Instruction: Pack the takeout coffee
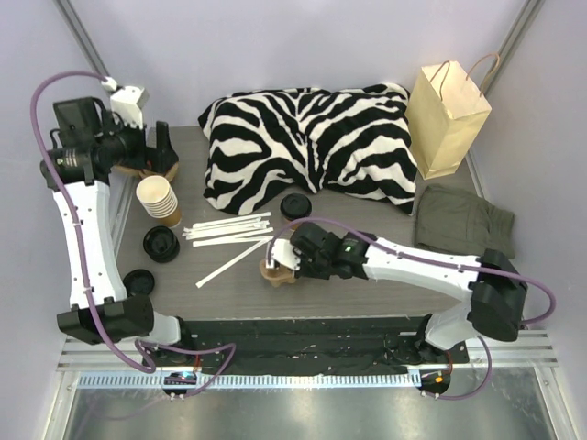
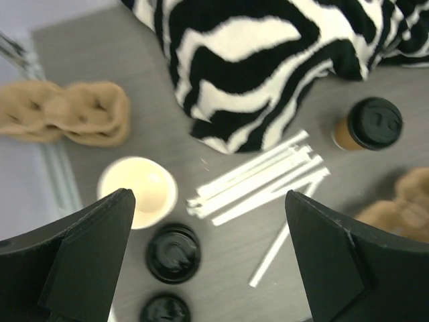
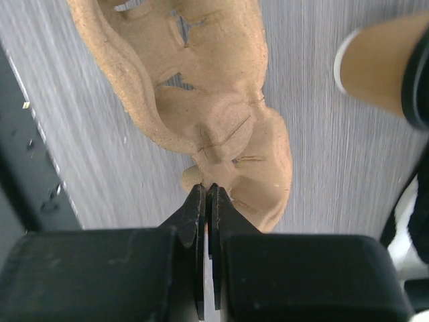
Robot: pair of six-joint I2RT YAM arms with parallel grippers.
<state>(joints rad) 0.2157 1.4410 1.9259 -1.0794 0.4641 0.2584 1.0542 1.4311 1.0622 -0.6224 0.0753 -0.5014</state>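
1. Grey table [image 1: 367, 298] runs from the arms' bases; at its near middle the right gripper [image 3: 209, 191] is pinched on a pulp carrier's [image 3: 221, 121] edge.
2. Just behind, the coffee [image 1: 295, 206] stands upright and lidded, apart from the carrier, before the zebra cloth [image 1: 312, 137].
3. At far left, the left gripper [image 2: 208, 201] hangs spread wide and empty, over the cups [image 1: 156, 197].
4. The step looks like readying the carrier. The next move calls for a grip on the coffee, then seating it in a well.

left gripper [image 2: 208, 201] seen with jaws spread wide | takeout coffee [image 2: 369, 124] stood upright beside zebra cloth [image 2: 268, 67] | white straws [image 2: 258, 178] strewn between takeout coffee and lidless cup stack [image 2: 137, 193] | loose lids [image 2: 173, 253] laid near stack
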